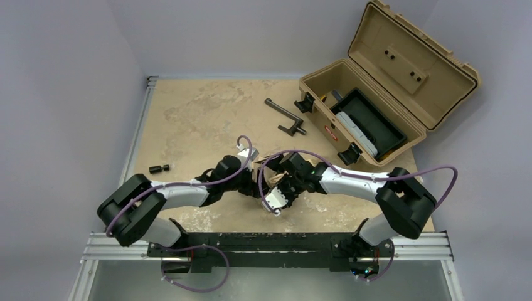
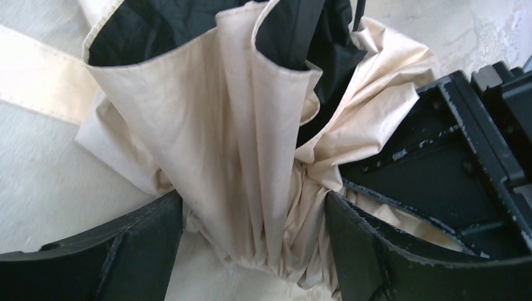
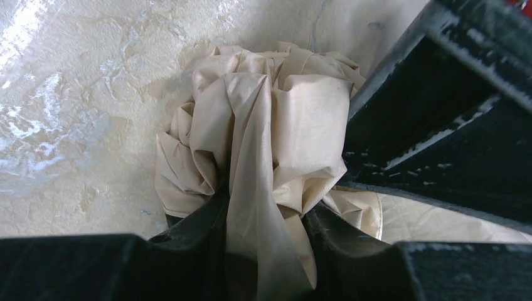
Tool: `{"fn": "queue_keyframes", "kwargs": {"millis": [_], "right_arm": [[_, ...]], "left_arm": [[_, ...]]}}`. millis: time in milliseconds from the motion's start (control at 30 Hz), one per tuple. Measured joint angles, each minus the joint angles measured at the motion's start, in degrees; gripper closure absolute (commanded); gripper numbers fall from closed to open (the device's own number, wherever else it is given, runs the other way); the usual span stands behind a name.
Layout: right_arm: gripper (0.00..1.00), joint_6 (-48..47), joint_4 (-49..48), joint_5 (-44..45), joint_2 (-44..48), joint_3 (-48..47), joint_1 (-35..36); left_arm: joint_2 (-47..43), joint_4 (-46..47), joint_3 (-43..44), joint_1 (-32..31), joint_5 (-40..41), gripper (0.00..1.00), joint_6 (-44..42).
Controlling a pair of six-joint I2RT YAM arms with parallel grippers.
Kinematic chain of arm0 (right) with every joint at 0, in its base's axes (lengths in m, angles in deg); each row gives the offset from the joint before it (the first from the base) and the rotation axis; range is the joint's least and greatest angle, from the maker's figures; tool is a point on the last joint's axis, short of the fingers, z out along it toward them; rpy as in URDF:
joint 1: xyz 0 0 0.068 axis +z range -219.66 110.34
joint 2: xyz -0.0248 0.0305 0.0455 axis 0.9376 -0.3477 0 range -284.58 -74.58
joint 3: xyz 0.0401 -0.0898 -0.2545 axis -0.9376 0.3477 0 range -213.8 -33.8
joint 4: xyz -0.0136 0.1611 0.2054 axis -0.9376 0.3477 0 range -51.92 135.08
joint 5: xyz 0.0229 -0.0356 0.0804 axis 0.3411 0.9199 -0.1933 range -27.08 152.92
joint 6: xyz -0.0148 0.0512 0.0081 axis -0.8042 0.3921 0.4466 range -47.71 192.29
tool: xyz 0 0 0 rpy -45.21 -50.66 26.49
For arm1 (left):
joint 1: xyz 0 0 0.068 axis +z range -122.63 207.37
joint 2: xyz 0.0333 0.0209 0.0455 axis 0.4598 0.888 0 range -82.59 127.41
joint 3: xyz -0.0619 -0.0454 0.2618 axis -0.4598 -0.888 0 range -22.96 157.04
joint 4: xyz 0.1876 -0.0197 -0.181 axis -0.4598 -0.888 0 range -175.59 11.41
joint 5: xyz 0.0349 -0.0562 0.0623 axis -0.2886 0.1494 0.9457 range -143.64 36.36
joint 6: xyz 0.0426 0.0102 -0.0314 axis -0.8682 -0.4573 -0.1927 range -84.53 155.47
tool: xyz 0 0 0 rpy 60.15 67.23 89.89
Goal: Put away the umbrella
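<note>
Right wrist shows right hand [image 3: 263, 213] pinching the umbrella [image 3: 282, 125], left hand [image 2: 254, 207] closing on it.

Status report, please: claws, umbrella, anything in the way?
Left claw closing and right claw shut on umbrella. Umbrella bunched, outside open case. Dark bar lies near case.

The scene is lit evenly and softly from above, with only faint shadows cast. Glare is seen on the counter [image 3: 37, 75] in the right wrist view, and the near black edges are blurred there.

The umbrella [image 2: 238, 163] lies in the middle of the table [image 1: 188, 106]; the case [image 1: 408, 59] stands behind it to the right, the bar [image 1: 280, 115] left of the case.
</note>
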State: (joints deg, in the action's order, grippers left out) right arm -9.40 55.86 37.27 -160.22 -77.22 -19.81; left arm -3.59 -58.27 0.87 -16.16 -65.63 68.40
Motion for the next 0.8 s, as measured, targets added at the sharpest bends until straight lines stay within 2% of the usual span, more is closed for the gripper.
{"fn": "queue_keyframes", "kwargs": {"millis": [233,400,467,667,800], "right_arm": [[0.92,4.5,-0.4,1.6,0.7,0.8,-0.4],[0.83,8.4,-3.4,2.8,1.3,2.7,-0.3],[0.77,9.9,-3.8,3.4,1.3,2.7,-0.1],[0.47,13.6,-3.9,4.4,1.2,2.7,0.0],[0.45,14.7,-3.8,5.3,1.3,2.7,0.1]], "left_arm": [[9.2,3.9,4.0,0.9,-8.2,0.73,-0.3],[11.9,10.1,2.2,1.4,-12.8,0.90,2.4],[12.2,11.8,1.7,1.4,-13.6,1.00,3.3],[13.5,12.7,2.1,1.2,-15.8,1.00,4.0],[14.5,12.6,2.8,1.1,-16.7,1.00,4.9]]}}
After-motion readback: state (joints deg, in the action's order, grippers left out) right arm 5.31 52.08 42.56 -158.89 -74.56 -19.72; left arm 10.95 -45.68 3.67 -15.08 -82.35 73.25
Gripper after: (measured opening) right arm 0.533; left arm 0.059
